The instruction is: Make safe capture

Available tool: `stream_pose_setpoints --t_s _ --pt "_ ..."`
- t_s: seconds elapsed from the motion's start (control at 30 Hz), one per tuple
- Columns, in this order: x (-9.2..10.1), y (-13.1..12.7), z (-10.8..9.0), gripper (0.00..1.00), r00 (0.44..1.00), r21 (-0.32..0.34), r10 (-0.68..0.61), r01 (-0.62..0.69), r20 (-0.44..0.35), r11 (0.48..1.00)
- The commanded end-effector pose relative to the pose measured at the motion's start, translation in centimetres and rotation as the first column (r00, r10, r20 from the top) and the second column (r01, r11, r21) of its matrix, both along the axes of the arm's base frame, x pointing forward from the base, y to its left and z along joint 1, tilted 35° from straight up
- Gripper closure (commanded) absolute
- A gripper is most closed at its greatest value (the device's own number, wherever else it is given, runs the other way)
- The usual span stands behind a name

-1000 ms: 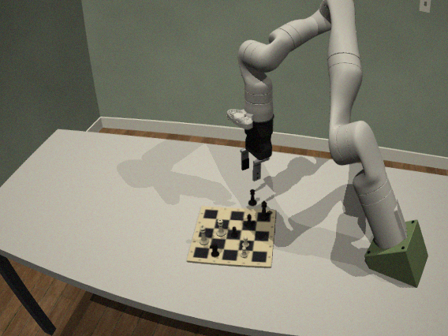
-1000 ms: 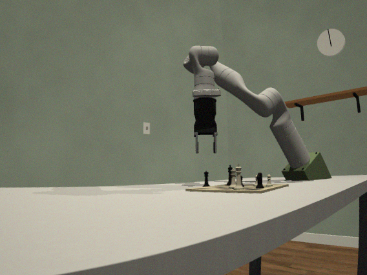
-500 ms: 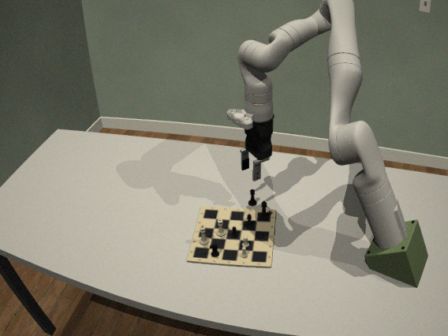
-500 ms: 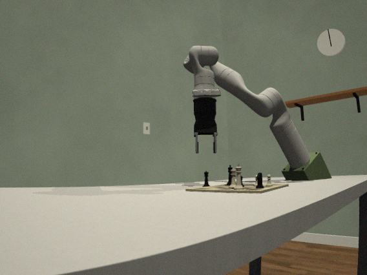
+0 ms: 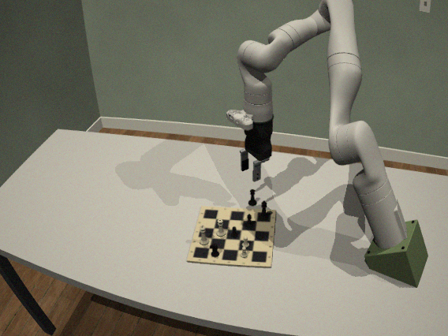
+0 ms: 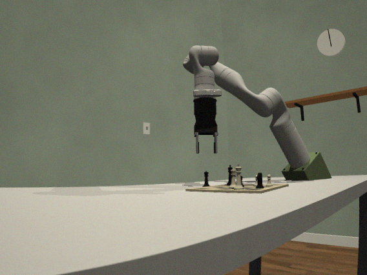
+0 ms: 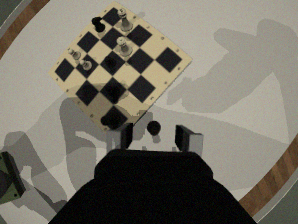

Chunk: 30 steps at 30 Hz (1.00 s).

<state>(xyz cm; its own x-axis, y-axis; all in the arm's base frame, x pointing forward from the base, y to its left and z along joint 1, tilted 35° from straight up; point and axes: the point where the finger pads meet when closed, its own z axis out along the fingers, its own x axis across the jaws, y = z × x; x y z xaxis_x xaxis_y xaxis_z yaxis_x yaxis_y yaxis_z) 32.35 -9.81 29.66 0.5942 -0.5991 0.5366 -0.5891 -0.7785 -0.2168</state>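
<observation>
Standing nearest in the top view, a squat black piece [image 5: 214, 250] [image 6: 260, 181] [image 7: 98, 24] and a white pawn [image 5: 244, 252] [image 6: 269, 179] [image 7: 75, 53] share the board's [image 5: 263, 226] [image 6: 274, 188] [image 7: 157, 75] near row. Behind them come two tall white pieces and more black ones. Just past the far edge, a black chess piece [image 5: 252, 197] [image 6: 206, 179] [image 7: 153, 127] stands upright on the surface [image 5: 98, 237] [image 6: 113, 219] [image 7: 240, 135]; I take it for the captured one. Above it the end effector [image 5: 251, 174] [image 6: 207, 152] [image 7: 154, 133] hangs open, holding nothing. So the removal looks done; whether White's capturer has yet taken the vacated square I cannot tell, the edge labels being too small to read. If not, that transfer remains, then backing the arm away. The exterior view shows the height between fingertips and piece, while the wrist view, looking down, shows it between the fingers but loses the dark pieces against dark squares.
</observation>
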Motion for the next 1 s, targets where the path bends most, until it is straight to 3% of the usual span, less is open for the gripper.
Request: stream_pose_setpoints --t_s 0.0,0.17,0.3,0.43,0.63,0.7,0.87,0.97 --pt "0.0 0.9 -0.7 0.00 0.998 -0.035 0.054 -0.055 -0.031 0.998" --pt "0.3 2.6 -1.3 0.00 0.986 -0.092 0.150 -0.156 -0.067 0.984" --pt "0.5 5.6 -2.4 0.00 0.932 -0.196 0.331 -0.356 -0.149 0.914" --pt "0.4 9.0 -3.5 0.00 0.829 -0.293 0.497 -0.556 -0.255 0.777" --pt "-0.2 13.2 -4.9 0.00 0.632 -0.382 0.657 -0.774 -0.412 0.505" --pt "-0.2 13.2 -4.9 0.00 0.632 -0.382 0.657 -0.774 -0.412 0.505" --pt "-0.7 15.2 -5.6 0.00 0.524 -0.405 0.700 -0.844 -0.486 0.351" --pt "-0.9 15.7 -5.7 0.00 0.492 -0.410 0.707 -0.860 -0.508 0.304"
